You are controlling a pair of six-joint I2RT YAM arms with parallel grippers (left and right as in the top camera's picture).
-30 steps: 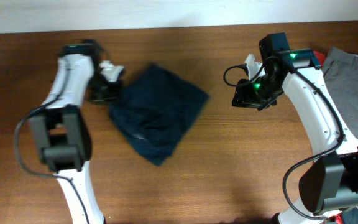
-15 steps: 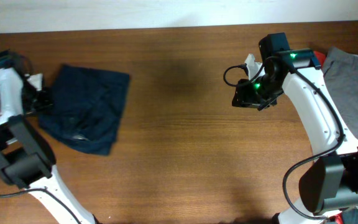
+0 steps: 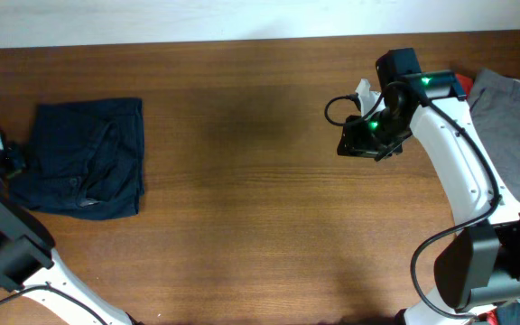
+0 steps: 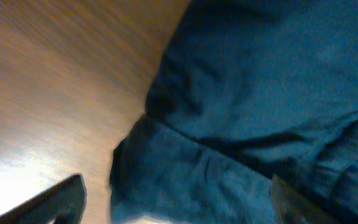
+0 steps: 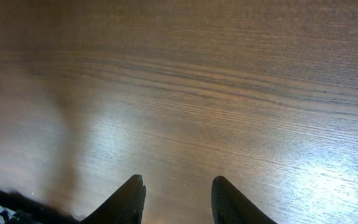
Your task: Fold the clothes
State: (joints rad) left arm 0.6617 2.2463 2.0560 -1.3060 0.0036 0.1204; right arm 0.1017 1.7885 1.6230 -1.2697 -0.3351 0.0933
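The clothes, a folded pair of dark navy shorts (image 3: 88, 158), lie flat at the far left of the table. My left gripper (image 3: 9, 162) sits at their left edge, partly cut off by the frame. In the left wrist view the shorts (image 4: 260, 93) fill most of the picture and the left gripper (image 4: 176, 180) stands open. Its fingers (image 4: 61, 199) are spread wide, and bare wood shows between the left one and the cloth. My right gripper (image 3: 357, 143) hovers over bare table at the right. In the right wrist view the right gripper (image 5: 178, 182) is open with nothing between its fingers.
A grey garment (image 3: 513, 108) lies at the table's right edge, beside a bit of red cloth (image 3: 459, 86) behind the right arm. The brown wooden table (image 3: 242, 208) stretches between the two arms.
The left arm has dragged the shorts from the middle of the table to the far left, then opened its jaws and let go. The right arm has not moved.
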